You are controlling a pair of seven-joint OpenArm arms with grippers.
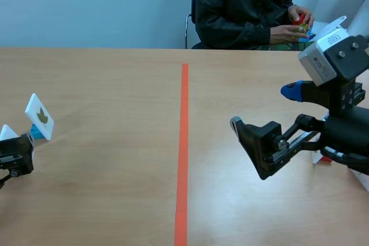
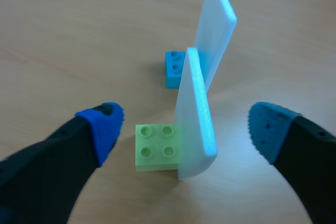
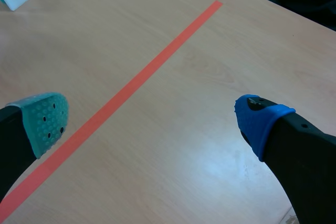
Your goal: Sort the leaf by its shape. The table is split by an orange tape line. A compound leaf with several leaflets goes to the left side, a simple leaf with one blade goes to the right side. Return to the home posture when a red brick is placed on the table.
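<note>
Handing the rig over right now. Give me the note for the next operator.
Left claw: open, straddling the near card on the green brick, not gripping.
Right claw: open, empty, over the table right of the tape line.
The far card on the blue brick stands just beyond; both are left of the tape, leaf shapes unreadable.
The red brick is in the person's hands, not on the table: no homing yet.

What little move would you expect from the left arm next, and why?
Probably lifting the left gripper straight up and away from the near card. Its fingers are open, one either side of the card without touching, and the card stands on its green brick left of the orange tape line, beside the other card. That looks like a finished placement, though I can't see its leaf.
</note>
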